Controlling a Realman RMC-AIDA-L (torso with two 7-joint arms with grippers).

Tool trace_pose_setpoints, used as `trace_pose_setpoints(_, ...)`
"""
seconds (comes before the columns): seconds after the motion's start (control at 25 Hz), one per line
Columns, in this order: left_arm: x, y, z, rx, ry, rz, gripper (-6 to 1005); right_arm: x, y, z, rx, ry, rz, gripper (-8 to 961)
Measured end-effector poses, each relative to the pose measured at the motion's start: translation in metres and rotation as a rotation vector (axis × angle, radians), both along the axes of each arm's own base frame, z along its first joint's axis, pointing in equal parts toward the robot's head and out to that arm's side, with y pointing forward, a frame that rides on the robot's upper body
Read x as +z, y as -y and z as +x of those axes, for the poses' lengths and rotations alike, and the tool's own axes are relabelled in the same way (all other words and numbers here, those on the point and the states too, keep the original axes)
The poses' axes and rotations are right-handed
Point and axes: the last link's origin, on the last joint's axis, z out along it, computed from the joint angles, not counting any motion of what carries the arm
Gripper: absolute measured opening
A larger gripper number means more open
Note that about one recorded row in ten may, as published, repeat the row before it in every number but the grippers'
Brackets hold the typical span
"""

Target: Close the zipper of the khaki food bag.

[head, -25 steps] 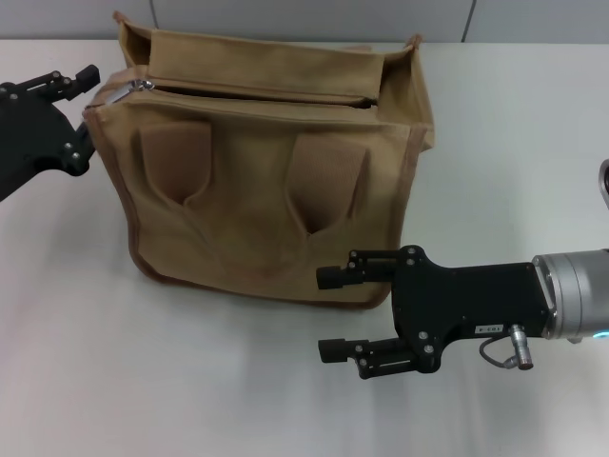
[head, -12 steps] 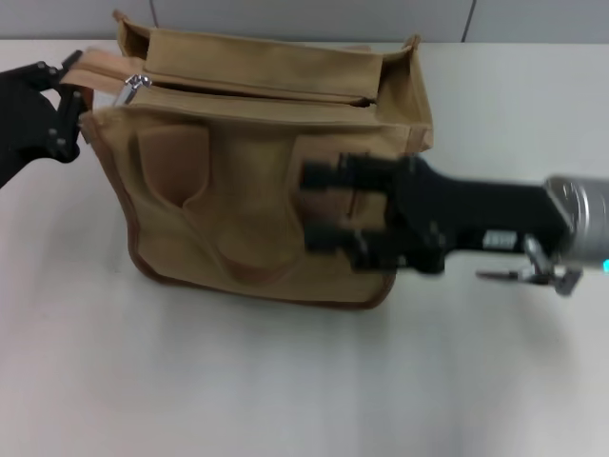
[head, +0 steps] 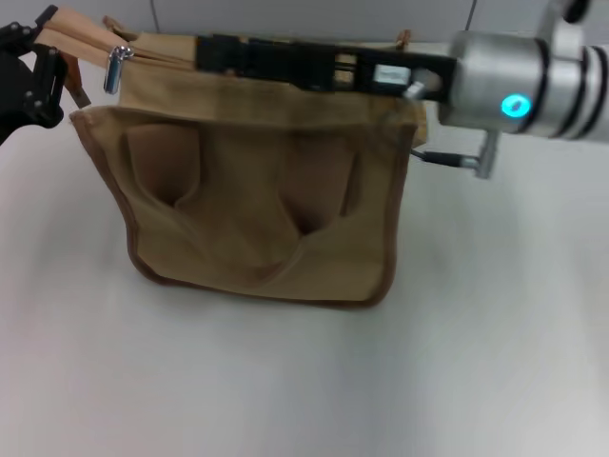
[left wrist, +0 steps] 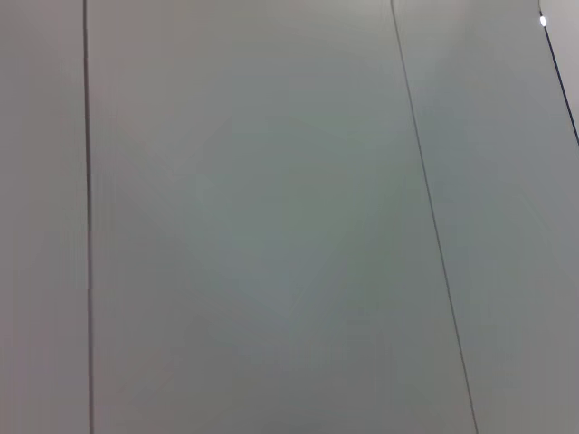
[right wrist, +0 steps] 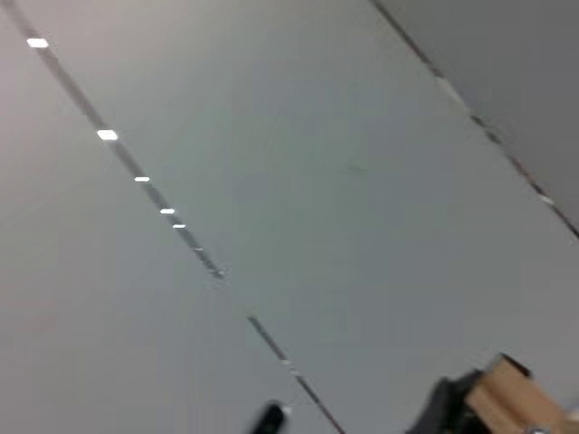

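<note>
the khaki food bag (head: 257, 209) stands upright on the white bench (head: 285, 381), its front with the two handle straps facing the head camera. the left tool (head: 43, 71) is at the bag's top corner on that arm's side, and it looks clamped on the fabric end there, lifting it taut; the fingertips are partly hidden, so that grip is a judgement. just beside this tool, on the side toward the bag's middle, the small silver pull tab (head: 118, 67) of the zipper (head: 152, 55) hangs free, so the zipper appears to be open along most of its length. the right tool (head: 211, 52) lies stretched across the bag's top, its tip a short way from the pull tab; whether its fingers are apart or together i cannot tell. the wrist views show mostly grey wall panels, with only a scrap of tan fabric (right wrist: 516, 398) in the right one.

the step in hand seems to be the reach for the pull. next the right tool needs to close on the tab and draw it back along the top toward its own arm, while the left tool keeps the end tight
</note>
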Motion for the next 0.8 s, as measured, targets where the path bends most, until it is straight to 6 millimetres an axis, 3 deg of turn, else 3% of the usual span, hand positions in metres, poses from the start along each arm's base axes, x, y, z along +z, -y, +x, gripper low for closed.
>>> trace_pose_setpoints(0.24, -0.004, -0.002, 0.006, -0.015, 0.035, -0.010, 40, -0.018, -0.011, -0.022, -0.033, 0.108, -0.057, 743)
trace_pose_setpoints(0.8, -0.007, 0.006, 0.020, -0.115, 0.084, -0.027, 56, -0.042, -0.018, -0.037, -0.091, 0.196, -0.053, 719)
